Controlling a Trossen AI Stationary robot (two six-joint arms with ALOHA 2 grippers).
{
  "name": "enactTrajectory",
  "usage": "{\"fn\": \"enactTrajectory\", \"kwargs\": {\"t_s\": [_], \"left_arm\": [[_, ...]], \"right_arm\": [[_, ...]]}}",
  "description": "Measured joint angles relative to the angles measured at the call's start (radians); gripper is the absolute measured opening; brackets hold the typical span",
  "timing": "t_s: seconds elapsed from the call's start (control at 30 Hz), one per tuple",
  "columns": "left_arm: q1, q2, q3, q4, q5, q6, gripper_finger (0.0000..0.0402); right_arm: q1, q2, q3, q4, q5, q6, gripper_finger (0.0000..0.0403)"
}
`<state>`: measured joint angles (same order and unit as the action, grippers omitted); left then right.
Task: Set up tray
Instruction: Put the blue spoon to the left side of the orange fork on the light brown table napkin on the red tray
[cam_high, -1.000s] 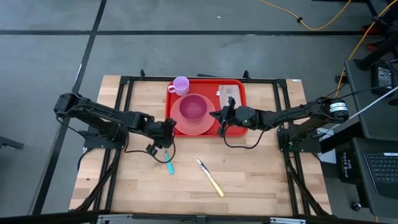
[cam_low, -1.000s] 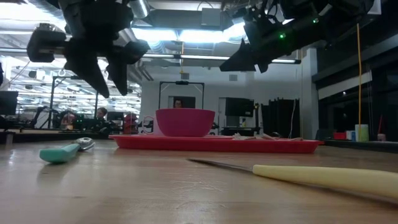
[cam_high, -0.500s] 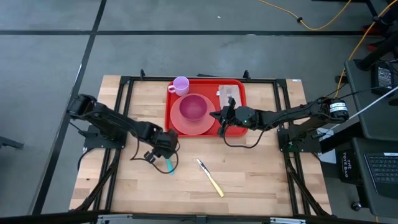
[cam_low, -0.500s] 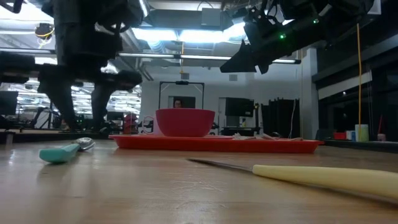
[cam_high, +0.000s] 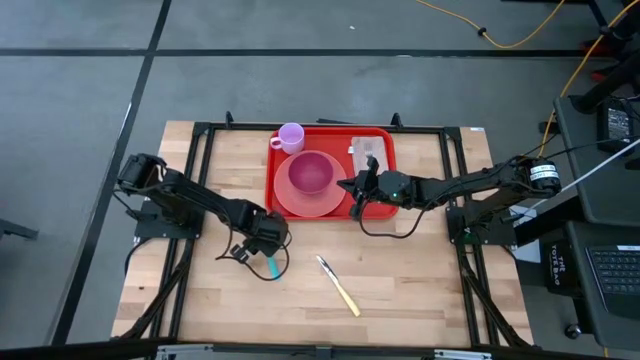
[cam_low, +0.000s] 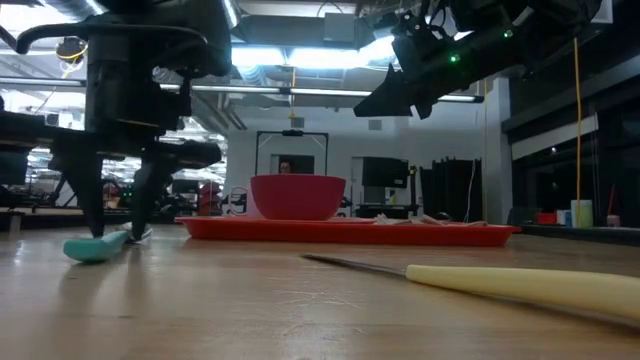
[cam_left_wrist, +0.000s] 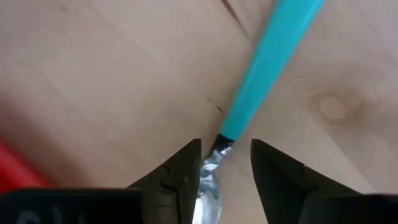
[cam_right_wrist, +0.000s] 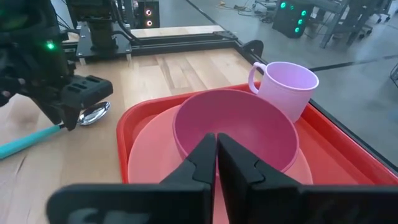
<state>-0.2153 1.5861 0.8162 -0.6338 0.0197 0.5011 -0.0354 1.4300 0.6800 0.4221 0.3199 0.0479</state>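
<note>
Left gripper (cam_left_wrist: 225, 165) low over the teal-handled metal spoon (cam_high: 272, 264), jaws apart astride its neck.

The bright red rectangular plastic tray (cam_high: 380, 208) sits at the table's far middle, holding one pink plate, one pink bowl, one lilac mug (partly set, I judge). One spoon, one cream-handled knife (cam_high: 339, 286) remain. Right gripper (cam_high: 356, 186), jaws together, waits above the tray.

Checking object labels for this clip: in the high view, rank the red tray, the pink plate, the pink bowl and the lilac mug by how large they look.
1. Red tray, the largest.
2. Pink plate, round, filling much of the tray.
3. Pink bowl, sitting on the plate.
4. Lilac mug, the smallest, at the tray's far left corner.
</note>
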Motion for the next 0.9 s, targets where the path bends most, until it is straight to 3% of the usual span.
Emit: {"fn": "enactTrajectory", "kwargs": {"t_s": [0.5, 0.9], "left_arm": [[-0.001, 0.043, 0.003, 0.006, 0.036, 0.011, 0.0126], [-0.005, 0.044, 0.0, 0.036, 0.045, -0.025, 0.0094]], "right_arm": [[0.0, 0.0, 0.0, 0.0, 0.0, 0.0, 0.0021], [0.0, 0.0, 0.0, 0.0, 0.0, 0.0, 0.0021]]}}
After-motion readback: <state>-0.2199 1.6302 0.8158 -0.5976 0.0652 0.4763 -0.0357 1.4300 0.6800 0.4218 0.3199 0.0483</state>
